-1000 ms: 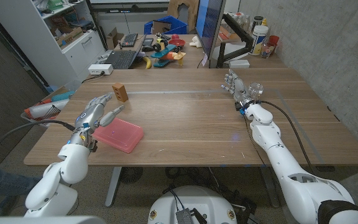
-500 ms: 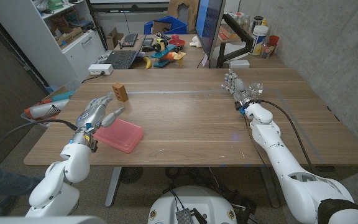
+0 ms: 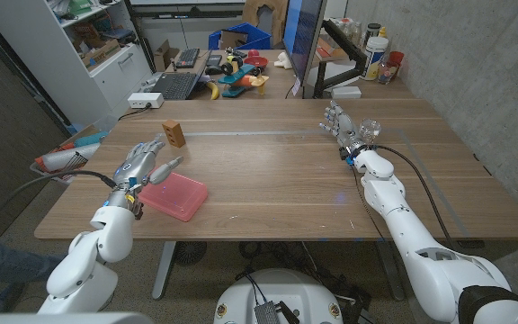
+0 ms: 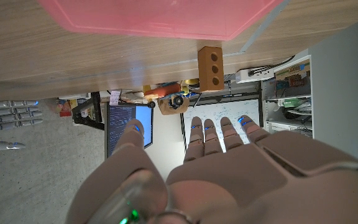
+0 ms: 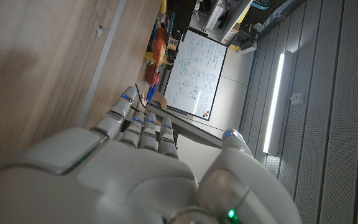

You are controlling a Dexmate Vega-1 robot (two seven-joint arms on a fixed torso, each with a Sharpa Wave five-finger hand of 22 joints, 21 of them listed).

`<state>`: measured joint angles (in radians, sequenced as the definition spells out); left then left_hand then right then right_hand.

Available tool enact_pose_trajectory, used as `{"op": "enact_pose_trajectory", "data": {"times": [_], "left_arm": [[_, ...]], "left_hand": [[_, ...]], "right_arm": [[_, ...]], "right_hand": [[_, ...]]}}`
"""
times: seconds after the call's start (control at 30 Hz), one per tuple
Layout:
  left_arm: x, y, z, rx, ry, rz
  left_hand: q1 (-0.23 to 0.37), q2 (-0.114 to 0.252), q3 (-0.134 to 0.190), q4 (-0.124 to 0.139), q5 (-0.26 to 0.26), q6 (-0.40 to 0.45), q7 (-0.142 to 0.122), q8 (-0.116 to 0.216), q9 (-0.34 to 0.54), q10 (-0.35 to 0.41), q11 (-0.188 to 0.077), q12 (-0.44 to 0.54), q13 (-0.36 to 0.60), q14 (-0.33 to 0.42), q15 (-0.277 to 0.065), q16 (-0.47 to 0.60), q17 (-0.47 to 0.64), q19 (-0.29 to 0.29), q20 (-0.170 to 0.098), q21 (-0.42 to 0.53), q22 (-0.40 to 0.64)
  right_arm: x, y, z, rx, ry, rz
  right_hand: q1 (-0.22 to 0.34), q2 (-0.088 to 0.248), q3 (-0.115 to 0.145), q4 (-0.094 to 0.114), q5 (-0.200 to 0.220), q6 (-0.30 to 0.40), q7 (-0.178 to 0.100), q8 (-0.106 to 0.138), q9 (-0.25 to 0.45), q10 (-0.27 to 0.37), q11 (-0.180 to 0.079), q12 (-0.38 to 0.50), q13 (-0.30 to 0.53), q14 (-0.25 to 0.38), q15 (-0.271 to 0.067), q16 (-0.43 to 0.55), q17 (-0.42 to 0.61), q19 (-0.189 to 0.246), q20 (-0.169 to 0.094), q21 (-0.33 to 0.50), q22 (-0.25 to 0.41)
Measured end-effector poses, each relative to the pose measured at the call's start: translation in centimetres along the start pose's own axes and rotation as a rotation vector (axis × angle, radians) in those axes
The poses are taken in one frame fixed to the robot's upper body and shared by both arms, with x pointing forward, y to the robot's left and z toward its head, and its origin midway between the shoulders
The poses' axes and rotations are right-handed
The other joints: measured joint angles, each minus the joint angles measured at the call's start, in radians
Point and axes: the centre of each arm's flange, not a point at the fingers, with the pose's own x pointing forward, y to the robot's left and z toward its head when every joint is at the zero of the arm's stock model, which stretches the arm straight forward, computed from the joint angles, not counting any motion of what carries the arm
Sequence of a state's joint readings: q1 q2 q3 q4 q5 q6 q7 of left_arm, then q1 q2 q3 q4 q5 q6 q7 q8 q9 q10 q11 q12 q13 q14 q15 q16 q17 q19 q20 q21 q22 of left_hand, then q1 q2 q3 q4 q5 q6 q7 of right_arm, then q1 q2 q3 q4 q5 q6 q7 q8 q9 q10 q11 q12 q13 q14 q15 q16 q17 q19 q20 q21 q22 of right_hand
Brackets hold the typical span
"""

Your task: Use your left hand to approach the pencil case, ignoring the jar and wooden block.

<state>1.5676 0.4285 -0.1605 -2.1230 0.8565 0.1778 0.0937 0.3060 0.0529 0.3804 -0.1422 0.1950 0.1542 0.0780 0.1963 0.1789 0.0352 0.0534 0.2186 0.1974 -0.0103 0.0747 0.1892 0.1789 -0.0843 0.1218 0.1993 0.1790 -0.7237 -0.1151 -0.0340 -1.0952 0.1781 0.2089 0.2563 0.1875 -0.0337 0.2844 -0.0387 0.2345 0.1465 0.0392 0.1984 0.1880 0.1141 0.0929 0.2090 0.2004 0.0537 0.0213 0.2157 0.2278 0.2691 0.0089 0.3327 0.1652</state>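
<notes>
At about 8 o'clock on the wooden counter (image 3: 277, 180), the left hand (image 3: 139, 164) is seen released, its fingers (image 4: 221, 134) spread and extended, nothing held, raised just above the near-left part of the counter. Immediately beside it, toward 3 o'clock from the hand, the pink pencil case (image 3: 171, 195) lies flat on the counter, angled, with the thumb tip reaching over its far-left corner; whether contact is made cannot be told. From the left wrist view the pencil case (image 4: 157, 17) is seen beside the hand, on the thumb side. The wooden block (image 3: 174, 133), with round holes in its face, stands upright at 10 o'clock, beyond the hand and well apart from the pencil case. Toward 2 o'clock, the right hand (image 3: 339, 121) is seen released, fingers extended and held close together, with a clear glass jar (image 3: 370, 130) just beside it on the counter. Cluttered desks and shelving are seen beyond the far edge.
</notes>
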Motion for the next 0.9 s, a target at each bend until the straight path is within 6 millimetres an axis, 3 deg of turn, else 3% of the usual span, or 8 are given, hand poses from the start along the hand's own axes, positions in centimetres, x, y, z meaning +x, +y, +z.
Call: {"op": "enact_pose_trajectory", "data": {"times": [0.9], "left_arm": [[0.4,-1.1,-0.1,0.004,0.007,-0.014]], "left_hand": [[0.004,-0.004,0.0,0.0,0.0,0.001,-0.001,0.0,0.0,0.005,-0.005,0.0,0.0,0.004,-0.004,0.0,0.0,0.005,0.005,0.0,0.0]], "right_arm": [[0.2,-0.1,0.1,-0.012,-0.001,0.0]], "right_hand": [[0.0,0.0,-0.003,-0.003,0.0,0.0,0.0,0.0,0.0,0.0,0.0,0.0,0.0,0.002,0.002,0.0,0.0,0.004,-0.004,-0.008,0.0]]}}
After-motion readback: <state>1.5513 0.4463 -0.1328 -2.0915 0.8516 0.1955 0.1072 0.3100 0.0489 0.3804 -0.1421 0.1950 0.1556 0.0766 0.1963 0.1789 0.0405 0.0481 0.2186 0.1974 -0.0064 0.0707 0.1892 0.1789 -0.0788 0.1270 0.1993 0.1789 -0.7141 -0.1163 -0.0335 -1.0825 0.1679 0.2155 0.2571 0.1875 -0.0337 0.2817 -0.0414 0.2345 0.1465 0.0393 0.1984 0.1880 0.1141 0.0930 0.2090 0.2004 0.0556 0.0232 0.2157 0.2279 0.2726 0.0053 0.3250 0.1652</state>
